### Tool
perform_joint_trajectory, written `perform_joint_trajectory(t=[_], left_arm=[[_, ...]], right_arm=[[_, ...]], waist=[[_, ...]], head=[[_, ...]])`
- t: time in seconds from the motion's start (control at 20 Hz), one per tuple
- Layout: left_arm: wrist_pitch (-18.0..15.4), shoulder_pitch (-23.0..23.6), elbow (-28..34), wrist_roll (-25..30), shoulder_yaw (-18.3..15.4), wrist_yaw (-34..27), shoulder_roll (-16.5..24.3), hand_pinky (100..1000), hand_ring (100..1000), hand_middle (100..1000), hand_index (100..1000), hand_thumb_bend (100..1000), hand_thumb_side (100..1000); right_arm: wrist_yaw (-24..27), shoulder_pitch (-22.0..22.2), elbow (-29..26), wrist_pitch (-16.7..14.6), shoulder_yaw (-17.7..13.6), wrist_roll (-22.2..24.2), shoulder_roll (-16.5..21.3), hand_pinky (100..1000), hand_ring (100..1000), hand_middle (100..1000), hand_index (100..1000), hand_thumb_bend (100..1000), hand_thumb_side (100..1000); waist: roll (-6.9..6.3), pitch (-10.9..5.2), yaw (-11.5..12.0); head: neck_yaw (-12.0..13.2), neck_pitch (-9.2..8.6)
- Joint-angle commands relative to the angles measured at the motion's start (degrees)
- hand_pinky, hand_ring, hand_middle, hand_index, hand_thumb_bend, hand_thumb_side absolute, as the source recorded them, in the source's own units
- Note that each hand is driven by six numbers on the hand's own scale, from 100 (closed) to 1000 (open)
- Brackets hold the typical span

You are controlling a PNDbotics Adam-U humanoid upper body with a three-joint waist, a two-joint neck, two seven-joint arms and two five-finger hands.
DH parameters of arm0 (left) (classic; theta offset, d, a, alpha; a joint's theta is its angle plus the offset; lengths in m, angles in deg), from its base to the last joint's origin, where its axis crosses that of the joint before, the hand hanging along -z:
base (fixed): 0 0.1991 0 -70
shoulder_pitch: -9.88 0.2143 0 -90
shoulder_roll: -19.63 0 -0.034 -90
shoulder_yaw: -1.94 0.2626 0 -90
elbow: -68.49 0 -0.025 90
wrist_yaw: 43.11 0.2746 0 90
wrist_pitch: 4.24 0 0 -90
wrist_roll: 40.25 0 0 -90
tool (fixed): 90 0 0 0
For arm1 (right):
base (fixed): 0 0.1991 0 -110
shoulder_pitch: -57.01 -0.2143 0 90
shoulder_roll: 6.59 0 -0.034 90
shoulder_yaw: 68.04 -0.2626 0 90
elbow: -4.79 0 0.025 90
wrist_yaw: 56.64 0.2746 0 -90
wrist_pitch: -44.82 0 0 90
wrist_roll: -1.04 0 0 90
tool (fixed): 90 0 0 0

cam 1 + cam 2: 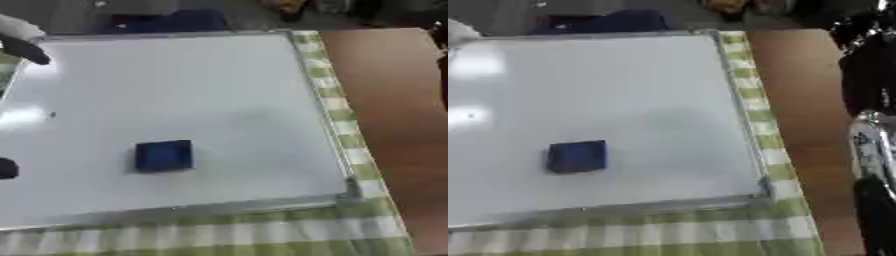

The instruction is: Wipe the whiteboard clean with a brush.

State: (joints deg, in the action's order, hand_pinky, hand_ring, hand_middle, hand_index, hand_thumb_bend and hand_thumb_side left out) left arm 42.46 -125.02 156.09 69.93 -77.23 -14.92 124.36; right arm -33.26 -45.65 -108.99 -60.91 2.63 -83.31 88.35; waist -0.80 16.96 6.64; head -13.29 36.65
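Robot hand [877, 150] at right edge, well apart from brush [164, 155] on whiteboard [219, 90].

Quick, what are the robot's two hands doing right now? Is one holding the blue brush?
Left hand: at the left edge, away from the brush, but not clearly in view, so what else it is doing cannot be told.
Right hand: at the right edge, away from the brush, but not clearly in view, so what else it is doing cannot be told.
The blue brush lies alone on the whiteboard, unheld.

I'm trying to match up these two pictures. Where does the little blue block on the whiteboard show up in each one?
Left eye view: the blue block lies on the whiteboard, left of centre, in the lower half.
Right eye view: the same block sits further left, again in the lower half.
Shared landmark: the whiteboard's near right corner, on the green checked cloth.
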Motion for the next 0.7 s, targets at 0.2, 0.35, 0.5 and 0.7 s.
perform_joint_trajectory(t=[0.2, 0.35, 0.5, 0.7], left_arm=[[-3.23, -5.03, -5.01, 1.34, 3.67, 4.88, -1.9, 791, 787, 717, 151, 685, 823], [-3.59, -6.69, -7.47, 2.04, 4.87, 6.83, -3.73, 786, 784, 718, 152, 676, 815], [-3.5, -8.07, -10.09, 3.03, 5.3, 8.1, -5.91, 786, 785, 722, 151, 669, 812], [-2.4, -9.3, -13.16, 3.59, 4.96, 10.08, -9.57, 782, 779, 717, 149, 665, 804]], right_arm=[[-0.08, -0.92, -0.81, 0.38, 0.15, 0.82, 1.47, 730, 635, 524, 591, 199, 1000], [-0.06, -1.02, -0.81, 0.49, 0.2, 1.01, 1.54, 731, 635, 524, 591, 199, 1000], [-0.03, -1.1, -0.81, 0.55, 0.28, 1.14, 1.59, 731, 636, 524, 591, 201, 1000], [0.15, -1.2, -0.81, 0.47, 0.37, 1.2, 1.61, 731, 636, 525, 592, 199, 1000]], waist=[[-0.34, -0.61, -0.19], [-0.51, -0.51, -0.21], [-0.58, -0.48, -0.21], [-0.45, -0.55, -0.37]], head=[[0.47, -1.0], [0.58, -0.93], [0.41, -0.8], [-0.27, -0.75]])
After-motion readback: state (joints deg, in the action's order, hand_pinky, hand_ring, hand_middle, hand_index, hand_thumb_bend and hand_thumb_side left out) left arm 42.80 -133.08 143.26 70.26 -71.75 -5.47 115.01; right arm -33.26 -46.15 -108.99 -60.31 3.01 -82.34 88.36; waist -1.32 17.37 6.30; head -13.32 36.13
